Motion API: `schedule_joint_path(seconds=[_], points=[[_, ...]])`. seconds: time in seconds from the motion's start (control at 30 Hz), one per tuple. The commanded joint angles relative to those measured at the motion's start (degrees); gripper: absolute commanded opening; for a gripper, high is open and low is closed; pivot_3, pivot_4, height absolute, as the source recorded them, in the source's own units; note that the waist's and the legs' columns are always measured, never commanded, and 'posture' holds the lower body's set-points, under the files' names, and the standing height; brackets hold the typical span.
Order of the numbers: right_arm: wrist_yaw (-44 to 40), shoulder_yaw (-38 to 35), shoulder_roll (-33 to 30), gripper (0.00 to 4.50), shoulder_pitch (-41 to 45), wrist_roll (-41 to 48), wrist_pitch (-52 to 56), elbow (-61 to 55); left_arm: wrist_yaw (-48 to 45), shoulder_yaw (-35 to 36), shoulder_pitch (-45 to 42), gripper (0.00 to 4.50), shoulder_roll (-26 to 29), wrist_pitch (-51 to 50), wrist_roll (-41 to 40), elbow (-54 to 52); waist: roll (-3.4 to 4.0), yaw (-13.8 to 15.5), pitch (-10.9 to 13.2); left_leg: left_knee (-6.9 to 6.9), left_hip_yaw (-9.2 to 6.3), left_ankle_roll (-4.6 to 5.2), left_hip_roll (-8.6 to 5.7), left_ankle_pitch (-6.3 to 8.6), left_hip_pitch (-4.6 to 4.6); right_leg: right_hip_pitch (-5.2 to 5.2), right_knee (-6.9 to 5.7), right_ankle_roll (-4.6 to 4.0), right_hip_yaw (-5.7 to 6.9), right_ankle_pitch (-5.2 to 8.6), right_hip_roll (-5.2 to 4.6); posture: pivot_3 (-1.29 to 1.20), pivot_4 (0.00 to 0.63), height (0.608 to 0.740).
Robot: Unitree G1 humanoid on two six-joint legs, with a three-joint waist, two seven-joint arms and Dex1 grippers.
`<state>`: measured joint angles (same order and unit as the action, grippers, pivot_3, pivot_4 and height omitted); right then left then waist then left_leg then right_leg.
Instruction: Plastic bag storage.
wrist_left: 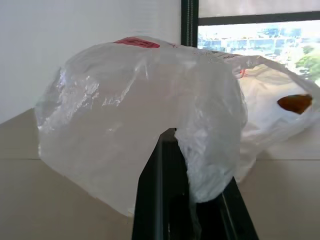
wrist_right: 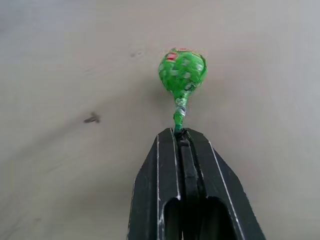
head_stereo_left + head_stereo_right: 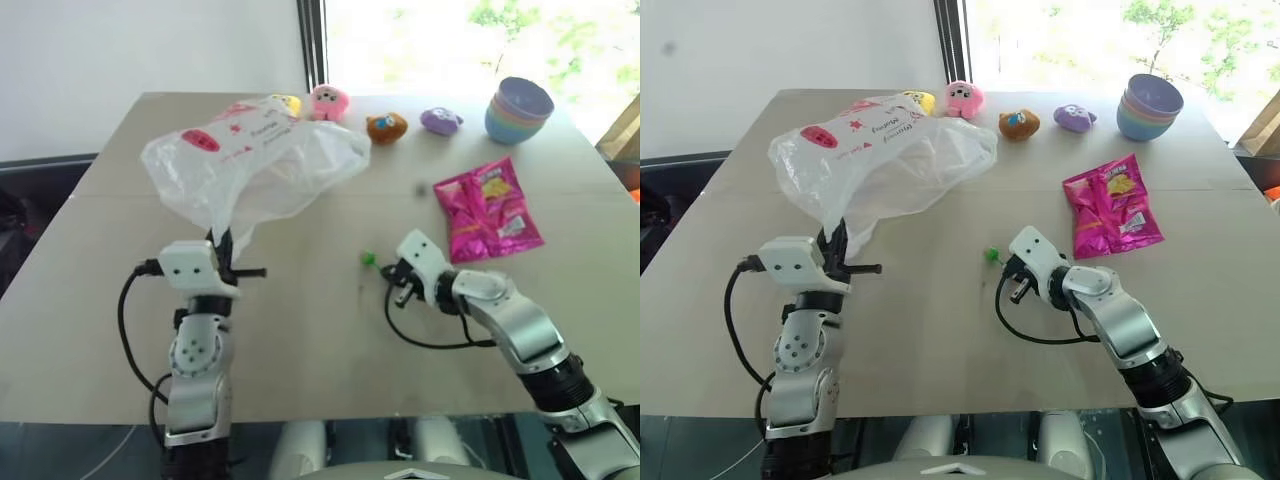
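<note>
1. The left gripper (image 3: pixel 238 262) has its fingers pinched tight on a bunched edge of the plastic bag (image 3: pixel 255 165). The film rises out of the grip and billows up and away over the far-left part of the desk (image 3: pixel 300 340). Hold that pinch firm and lift enough that the bag hangs with its mouth slack rather than draped on the desk; I cannot tell from here where the mouth actually faces.

2. The right gripper (image 2: pixel 181 132) sits near the middle of the desk, fingers closed narrow on the stem of a green lollipop (image 2: pixel 182 71), whose wrapped head sticks out just past the tips. The hold is on a thin stick only, so my judgement is that it could swivel or slip; move it slowly and avoid knocking the head on the desk.

3. The likely step is leaving the lollipop on the desk and reaching the empty right gripper over to the bag. The two grippers stand well apart, so bring the right one across low and level toward the bag's opening.

4. Further right lie a magenta snack packet (image 3: pixel 488 210), and along the far edge plush toys (image 3: pixel 386 127) and stacked bowls (image 3: pixel 519 110). Keep the right arm clear of the packet as it swings.
</note>
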<state>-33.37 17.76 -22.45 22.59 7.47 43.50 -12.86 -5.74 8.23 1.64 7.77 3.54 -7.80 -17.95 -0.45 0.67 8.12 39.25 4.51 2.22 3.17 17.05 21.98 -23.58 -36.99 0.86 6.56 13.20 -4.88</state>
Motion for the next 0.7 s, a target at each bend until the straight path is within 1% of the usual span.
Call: schedule_joint_path(seconds=[0.03,0.17,0.4,0.43,0.5,0.57,0.63,0.7], points=[[0.7,-2.2,1.7,0.03,3.6,0.7,-0.1,0.8,-5.3,-3.7,1.6,0.0,0.4,-1.8,-5.0,-5.7,0.01,-0.2,0.0,0.0,0.01,0.0,0.01,0.0,0.01,-0.01,0.0,0.0,-0.01,0.0,0.02,0.0,0.15,0.74],[0.9,-3.0,4.8,0.03,9.2,1.3,-0.6,4.8,-11.3,-7.0,5.4,0.0,2.7,-3.9,-8.8,-10.0,0.04,-1.0,0.1,-0.02,0.04,-0.01,0.01,0.0,0.08,-0.13,0.0,0.0,-0.05,0.0,0.04,0.0,0.15,0.74],[0.0,-1.3,11.3,0.03,19.2,0.1,-8.0,19.2,-16.6,-9.6,9.7,0.0,5.7,-6.9,-13.6,-14.7,0.15,-1.5,0.2,-0.04,0.04,-0.01,0.02,0.0,0.1,-0.16,0.01,0.0,-0.05,0.0,0.05,0.0,0.15,0.74],[-0.2,-1.1,12.5,0.03,20.7,-0.1,-9.3,21.8,-16.7,-9.4,10.0,0.0,6.1,-6.8,-13.0,-14.8,0.14,-1.5,0.2,-0.05,0.05,-0.01,0.02,0.0,0.11,-0.18,0.01,0.0,-0.06,0.0,0.06,0.0,0.15,0.74],[-1.0,-0.7,13.7,0.03,22.5,-1.1,-12.3,25.4,-15.7,-7.3,9.8,0.0,6.6,-6.2,-11.9,-14.2,0.18,-1.5,0.2,-0.05,0.05,-0.01,0.02,0.0,0.12,-0.19,0.01,-0.01,-0.06,0.0,0.06,0.0,0.15,0.74],[-1.8,-0.7,13.6,0.03,23.1,-1.6,-14.1,26.8,-12.8,-2.9,8.8,0.0,5.7,-5.8,-13.2,-13.5,0.19,-1.4,0.3,-0.05,0.03,-0.02,0.02,-0.01,0.14,-0.19,0.01,-0.01,-0.05,0.0,0.07,0.0,0.15,0.74],[-3.0,-0.9,12.7,0.03,22.5,-1.6,-14.8,26.1,-9.7,1.3,7.7,0.0,4.3,-6.0,-15.6,-13.1,0.18,-1.3,0.3,-0.04,-0.01,-0.03,0.03,-0.01,0.19,-0.19,0.04,0.0,0.0,0.0,0.04,0.0,0.15,0.74],[-4.8,-0.8,10.4,0.03,20.5,-1.3,-13.2,22.7,-8.5,3.9,7.8,0.0,3.4,-6.5,-17.1,-13.1,0.17,-1.3,0.3,-0.04,-0.03,-0.08,0.05,-0.04,0.24,-0.2,0.08,0.0,0.02,0.0,-0.01,0.0,0.15,0.74]])
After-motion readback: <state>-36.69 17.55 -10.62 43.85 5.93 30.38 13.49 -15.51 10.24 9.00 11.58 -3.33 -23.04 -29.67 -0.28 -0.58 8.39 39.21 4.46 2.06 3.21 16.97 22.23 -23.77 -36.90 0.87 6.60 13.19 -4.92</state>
